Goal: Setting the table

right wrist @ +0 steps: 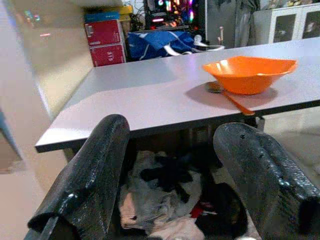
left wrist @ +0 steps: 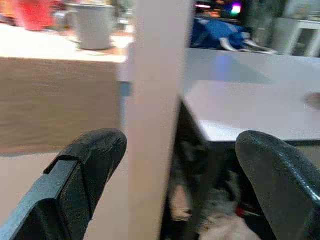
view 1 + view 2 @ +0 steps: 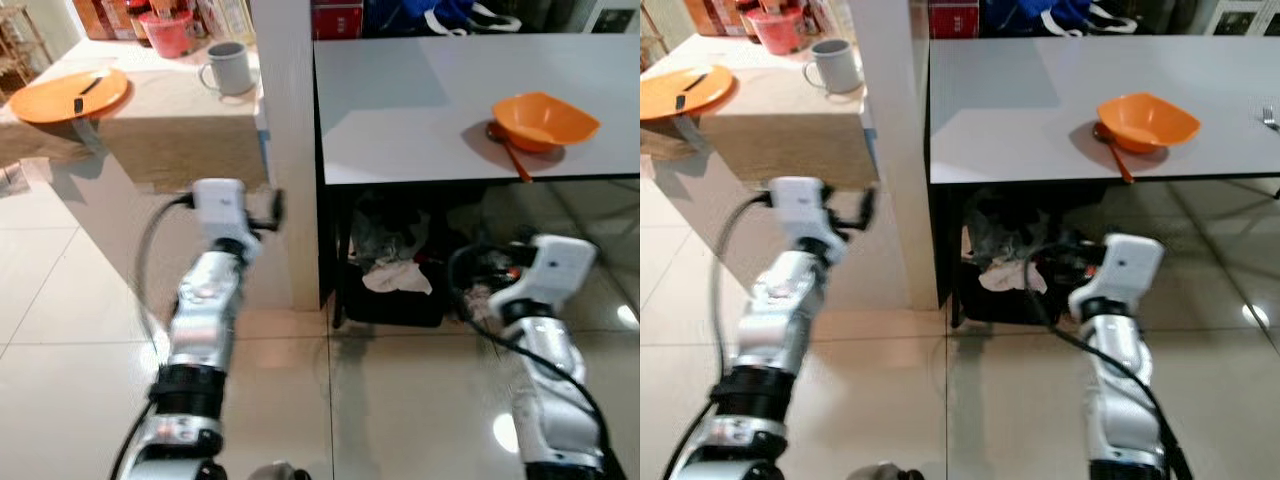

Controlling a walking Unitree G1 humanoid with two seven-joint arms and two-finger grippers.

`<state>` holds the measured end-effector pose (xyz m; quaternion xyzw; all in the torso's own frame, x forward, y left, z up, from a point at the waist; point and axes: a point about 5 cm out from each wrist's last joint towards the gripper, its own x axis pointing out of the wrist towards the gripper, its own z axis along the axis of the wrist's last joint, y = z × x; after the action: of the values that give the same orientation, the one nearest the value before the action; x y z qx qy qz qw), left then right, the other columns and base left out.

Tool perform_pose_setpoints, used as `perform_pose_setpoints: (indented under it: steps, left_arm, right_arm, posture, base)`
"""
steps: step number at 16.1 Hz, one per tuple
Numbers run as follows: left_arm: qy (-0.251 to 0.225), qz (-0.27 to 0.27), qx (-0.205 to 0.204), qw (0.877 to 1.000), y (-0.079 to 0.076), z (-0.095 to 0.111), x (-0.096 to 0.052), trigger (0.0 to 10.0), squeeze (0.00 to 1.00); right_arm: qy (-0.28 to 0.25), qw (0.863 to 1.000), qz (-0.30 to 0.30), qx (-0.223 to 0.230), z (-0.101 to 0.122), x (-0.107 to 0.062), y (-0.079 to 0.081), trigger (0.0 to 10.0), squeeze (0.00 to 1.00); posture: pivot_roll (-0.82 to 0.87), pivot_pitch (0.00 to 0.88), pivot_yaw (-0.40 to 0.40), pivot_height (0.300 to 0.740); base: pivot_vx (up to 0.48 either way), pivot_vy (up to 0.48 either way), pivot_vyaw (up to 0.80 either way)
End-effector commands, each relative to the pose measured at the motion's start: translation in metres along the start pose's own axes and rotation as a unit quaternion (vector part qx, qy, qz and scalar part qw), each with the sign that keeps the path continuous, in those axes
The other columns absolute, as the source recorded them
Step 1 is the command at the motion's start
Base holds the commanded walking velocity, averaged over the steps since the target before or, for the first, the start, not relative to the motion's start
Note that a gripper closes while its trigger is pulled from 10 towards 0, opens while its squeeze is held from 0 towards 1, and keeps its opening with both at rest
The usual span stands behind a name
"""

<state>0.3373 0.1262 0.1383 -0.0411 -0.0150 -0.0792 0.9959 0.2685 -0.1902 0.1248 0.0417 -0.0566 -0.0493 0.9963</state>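
A smooth grey table with a thin dark edge stands on the right of the scene. On its right part sits an orange bowl, glossy plastic with a wavy, squarish rim. An orange spoon lies touching the bowl's near left side, its handle pointing toward the table's near edge. A pale square pillar rises against the table's left edge. Left of the pillar is a counter with a pale top and a wood-grain front. On it, a round flat orange plate carries two short black strips, too blurred to identify. A grey mug with a handle stands to the right of the plate, near the pillar, and a red container sits farther back. Under the table is a dark bin holding crumpled cloths.

The left gripper hangs low before the pillar, its two rounded black fingers spread apart and holding nothing. The right gripper hovers below the table's near edge, its textured black fingers likewise parted and empty. The floor is shiny pale tile.
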Motion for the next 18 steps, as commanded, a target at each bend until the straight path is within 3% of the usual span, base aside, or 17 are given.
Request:
perform_pose_setpoints:
  steps: [1,4,10,14,18]
  left_arm:
    - [-0.012,-0.018,0.018,1.0,-0.006,0.007,0.003,10.0,0.0]
    - [-0.014,-0.027,0.028,0.999,-0.013,0.01,0.01,10.0,0.0]
    - [-0.009,-0.04,0.036,0.998,-0.02,0.009,0.014,10.0,0.0]
    - [-0.008,-0.064,0.043,0.997,-0.03,0.01,0.018,10.0,0.0]
    - [0.005,-0.073,0.048,0.996,-0.034,0.007,0.02,10.0,0.0]
  right_arm:
    - [-0.004,1.0,-0.007,0.0,-0.001,0.0,-0.002,10.0,0.0]
    - [-0.008,1.0,0.004,-0.006,0.001,-0.001,0.003,10.0,0.0]
    - [-0.005,1.0,0.008,-0.017,-0.001,-0.002,0.002,10.0,0.0]
    - [0.009,1.0,0.007,-0.021,-0.007,-0.004,0.003,10.0,0.0]
    - [0.007,1.0,0.014,-0.025,-0.007,-0.004,0.006,10.0,0.0]
  posture:
    - [0.01,0.0,0.064,0.74]
    - [0.0,0.0,0.064,0.74]
    - [-0.01,0.0,0.071,0.74]
    - [-0.02,0.0,0.075,0.74]
    - [-0.02,0.0,0.079,0.74]
  base:
    - [0.0,0.0,0.0]
    - [0.0,0.449,0.0]
    - [0.0,0.48,0.74]
    - [0.0,0.475,0.0]
    - [0.446,0.083,0.0]
